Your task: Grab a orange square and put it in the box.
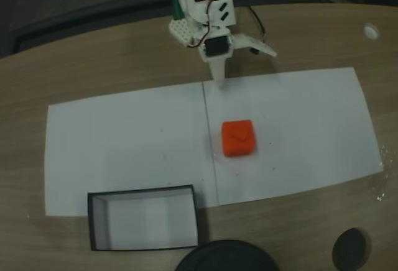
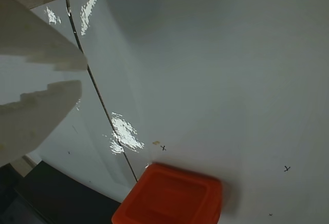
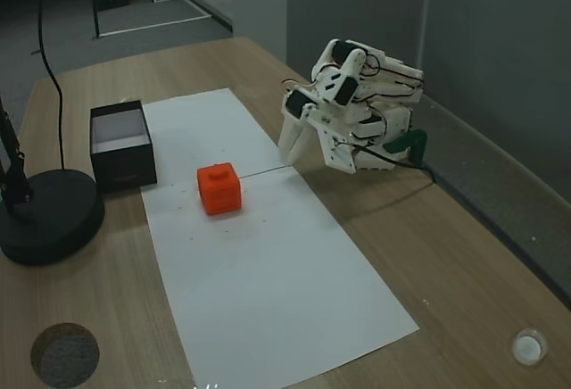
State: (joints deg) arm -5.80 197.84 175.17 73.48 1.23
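The orange square [image 1: 239, 138] lies on the white paper, right of the sheet's centre seam; it is also seen in another fixed view [image 3: 219, 187] and at the bottom edge of the wrist view [image 2: 169, 197]. The box [image 1: 93, 221], black-walled and pale inside, stands at the paper's near left corner and holds nothing [image 3: 125, 168]. My gripper [image 1: 219, 81] points down at the paper's far edge, well short of the square. Its jaws are shut with nothing between them [image 2: 82, 75] [image 3: 287, 153]. The arm is folded back over its base.
A large round black base [image 1: 227, 257] sits at the table's near edge, right of the box [image 3: 49, 215]. A smaller dark disc [image 1: 350, 248] and a white cap [image 1: 371, 32] lie on the bare wood. The white paper [image 1: 124, 140] covers the table's middle.
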